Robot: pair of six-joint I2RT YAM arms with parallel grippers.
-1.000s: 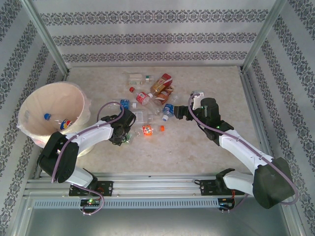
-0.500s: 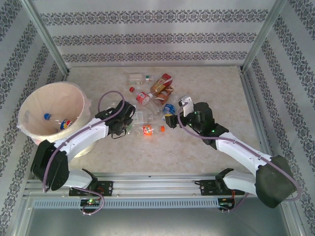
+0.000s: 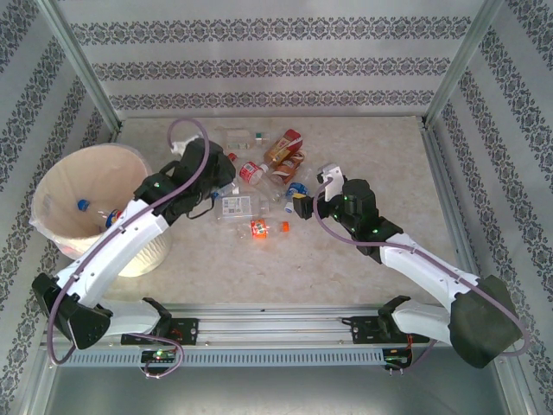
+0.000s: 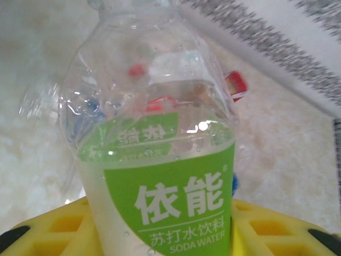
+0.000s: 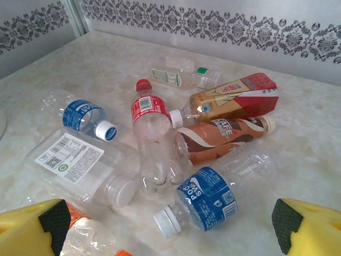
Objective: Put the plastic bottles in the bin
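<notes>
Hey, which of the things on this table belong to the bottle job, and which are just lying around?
Job: bin; green-label soda bottle; nearest blue-label bottle; red-capped bottle; brown coffee bottle.
Lying about: small loose orange piece, possibly a cap.

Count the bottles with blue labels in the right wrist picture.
2. One blue-labelled bottle lies left of the red-capped bottle; the second blue-labelled bottle lies nearest the camera. Others may be hidden.

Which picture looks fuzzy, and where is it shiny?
Left wrist: the green-label bottle is very close, its print sharp, the wall behind smeared, white glints on the plastic. Right wrist: bottles crisp, light even. Top external: soft, faint shadows.
</notes>
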